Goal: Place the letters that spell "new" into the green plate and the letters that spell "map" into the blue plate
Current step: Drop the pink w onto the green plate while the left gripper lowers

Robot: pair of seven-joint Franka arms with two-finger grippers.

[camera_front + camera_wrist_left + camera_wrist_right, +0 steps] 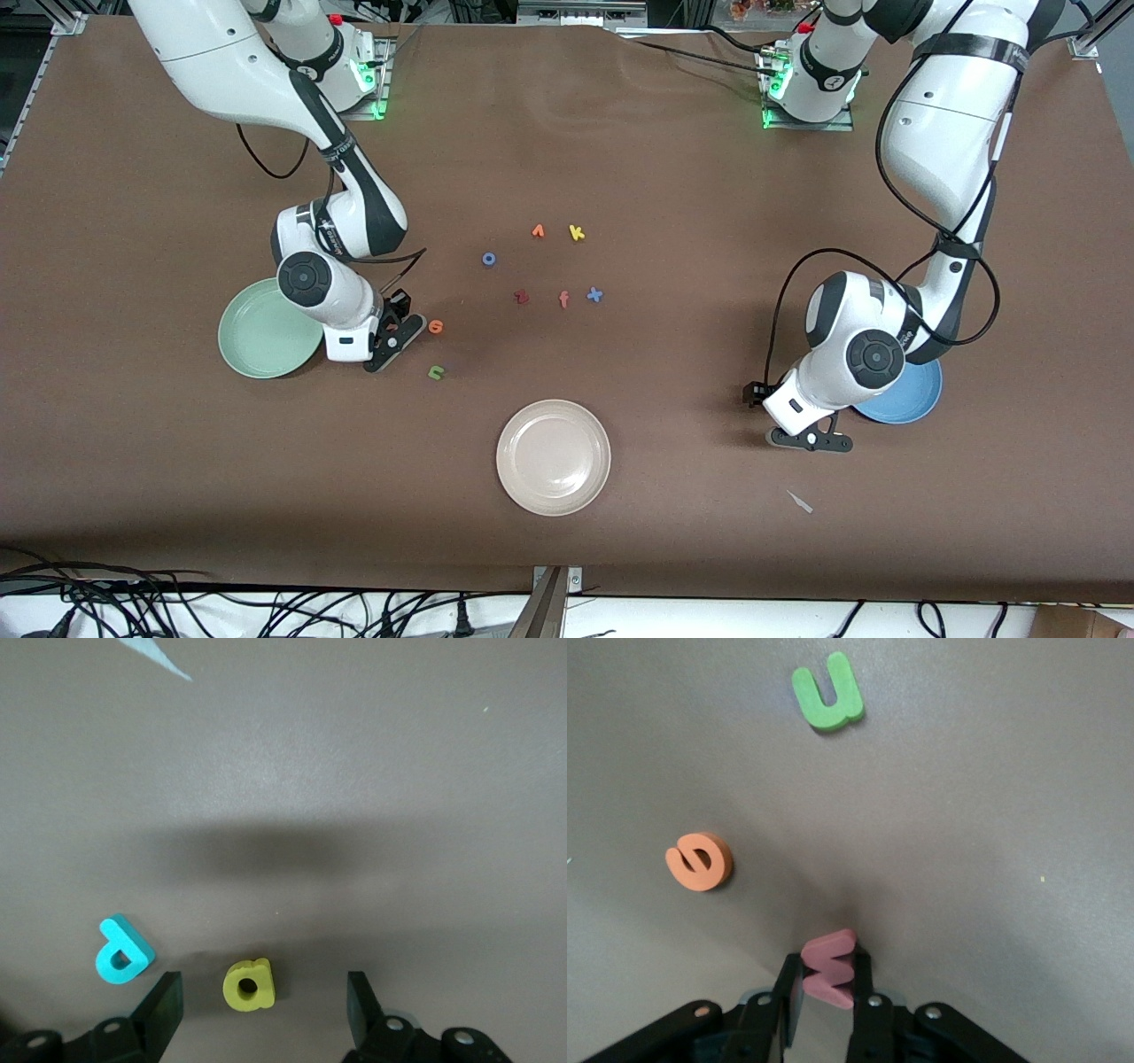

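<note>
My right gripper [828,979] is shut on the salmon-pink w [833,948], low at the table beside the green plate [257,350]. The orange e [435,326] and the green n [436,372] lie loose close by, the n nearer the front camera. My left gripper [263,997] stands open low over the table beside the blue plate [917,399]. The yellow a [249,983] lies between its fingers with a gap on each side. The teal p [122,950] lies just outside one finger [162,1003]. In the front view the left hand hides both letters.
A cream-white plate [554,456] sits near the front middle. Mid-table lie an orange pointed letter [538,231], yellow k [577,232], blue o [488,259], dark red letter [522,297], pinkish f [564,299] and blue x [594,295]. A pale scrap [800,501] lies near the left gripper.
</note>
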